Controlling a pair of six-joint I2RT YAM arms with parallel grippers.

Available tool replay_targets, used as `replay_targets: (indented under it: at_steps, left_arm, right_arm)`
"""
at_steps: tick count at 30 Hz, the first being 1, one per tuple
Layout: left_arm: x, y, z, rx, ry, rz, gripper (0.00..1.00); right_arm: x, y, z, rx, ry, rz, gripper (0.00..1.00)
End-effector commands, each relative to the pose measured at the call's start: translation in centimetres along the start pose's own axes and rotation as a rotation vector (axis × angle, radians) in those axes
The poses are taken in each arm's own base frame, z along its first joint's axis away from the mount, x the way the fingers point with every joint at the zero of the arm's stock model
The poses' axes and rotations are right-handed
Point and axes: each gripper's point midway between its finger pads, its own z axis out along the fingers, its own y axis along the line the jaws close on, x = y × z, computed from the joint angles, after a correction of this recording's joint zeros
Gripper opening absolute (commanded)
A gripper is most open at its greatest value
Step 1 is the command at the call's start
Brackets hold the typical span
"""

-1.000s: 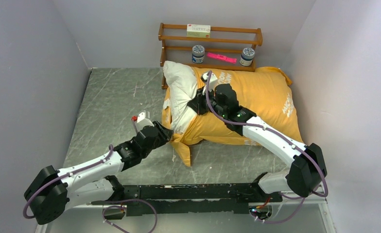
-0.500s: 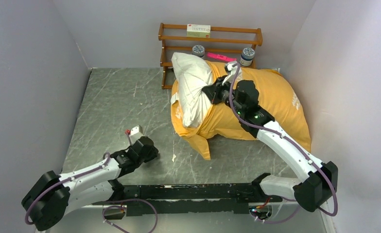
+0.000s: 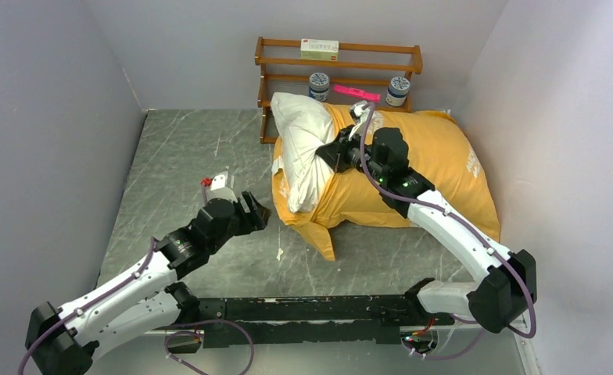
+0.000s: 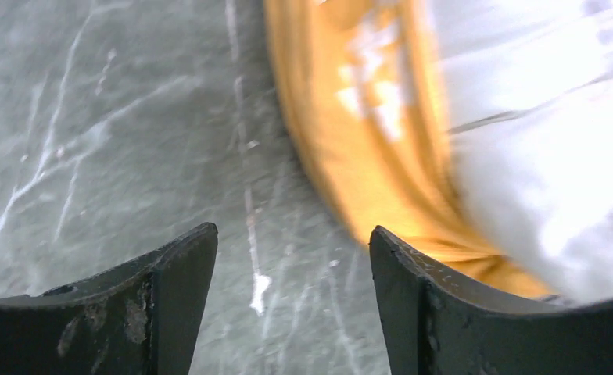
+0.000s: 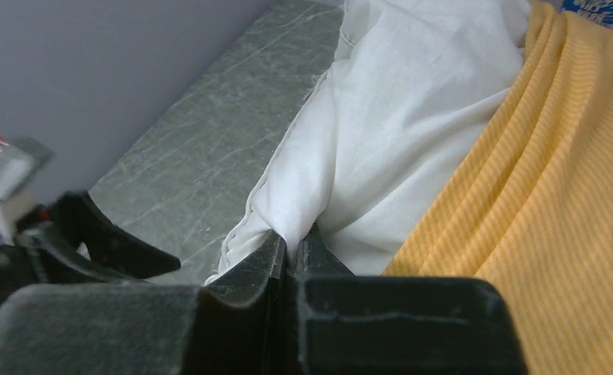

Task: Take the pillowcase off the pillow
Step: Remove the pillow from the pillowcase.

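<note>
The white pillow (image 3: 302, 148) sticks out of the left end of the orange-yellow pillowcase (image 3: 428, 160), which lies at the back right of the table. My right gripper (image 3: 328, 153) is shut on a fold of the white pillow fabric (image 5: 381, 133), with the pillowcase (image 5: 553, 180) bunched beside it. My left gripper (image 3: 256, 211) is open and empty just left of the pillowcase's open edge; in the left wrist view its jaws (image 4: 292, 258) frame bare table, with the pillowcase edge (image 4: 350, 125) and pillow (image 4: 546, 156) ahead to the right.
A wooden rack (image 3: 338, 66) stands against the back wall behind the pillow, holding two jars, a small box and a pink item. Grey walls close in left, right and back. The grey marbled table (image 3: 186, 156) extends to the left.
My left gripper has let go of the pillowcase, drawn back, then moved toward its open edge again, now open. My right gripper pulled the pillow toward the back right, then slightly left.
</note>
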Motion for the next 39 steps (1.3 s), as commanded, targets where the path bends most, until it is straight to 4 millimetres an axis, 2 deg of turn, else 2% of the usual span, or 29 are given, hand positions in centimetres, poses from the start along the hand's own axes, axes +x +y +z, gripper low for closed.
replay_targets:
  at_steps: [1,8,12,16,19,30,35,39]
  left_arm:
    - [-2.9,-4.4,-2.1,0.175,-0.021,0.194,0.8]
    - [-5.2,-9.8,-4.4,0.375,-0.013,0.347,0.93]
    - [-5.0,-11.5,-4.9,0.459,0.019,0.39,0.94]
    - [-3.6,-11.4,-4.0,0.473,0.073,0.432,0.94]
    - [-2.3,-10.6,-2.8,0.441,0.131,0.454,0.94]
    - [1.1,-8.7,0.5,0.365,0.279,0.508,0.9]
    - [2.3,-9.6,0.7,0.439,0.312,0.489,0.84]
    - [2.8,-10.2,0.7,0.478,0.324,0.475,0.75]
  right_arm:
    - [-5.9,3.7,-0.4,-0.14,-0.195,-0.059,0.0]
    - [-4.5,5.8,0.5,-0.187,-0.161,-0.104,0.0]
    - [-3.5,7.0,1.2,-0.201,-0.135,-0.137,0.0]
    - [-2.7,8.4,1.8,-0.22,-0.114,-0.168,0.0]
    - [-2.2,9.5,2.2,-0.243,-0.1,-0.185,0.0]
    - [-2.2,11.7,2.1,-0.3,-0.101,-0.198,0.0]
    - [-1.9,13.3,2.1,-0.345,-0.1,-0.198,0.0]
    - [-1.7,13.8,2.2,-0.352,-0.099,-0.198,0.0]
